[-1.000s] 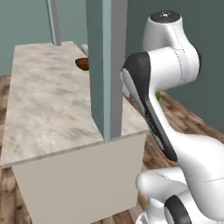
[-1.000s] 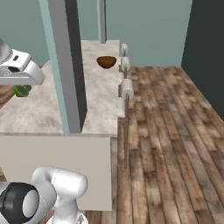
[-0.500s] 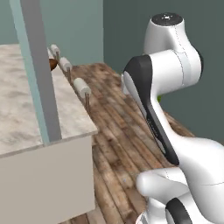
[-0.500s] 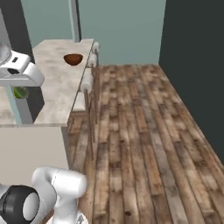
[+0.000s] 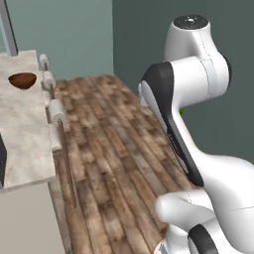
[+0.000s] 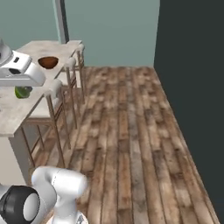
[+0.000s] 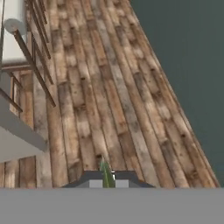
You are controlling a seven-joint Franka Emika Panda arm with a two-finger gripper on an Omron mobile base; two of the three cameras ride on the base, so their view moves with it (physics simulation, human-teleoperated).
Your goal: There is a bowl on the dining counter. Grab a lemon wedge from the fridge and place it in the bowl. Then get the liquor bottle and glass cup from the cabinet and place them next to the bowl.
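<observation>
Gripper (image 7: 106,177) is clamped on the green lemon wedge (image 7: 105,171), carried above the wooden floor (image 7: 113,100) beside the dining counter (image 5: 22,134). We judge it best to keep the clamp firm, approach the brown bowl (image 6: 48,62) at the counter's far end, and release low over it.

Both base views over dining counter (image 5: 25,144)
</observation>
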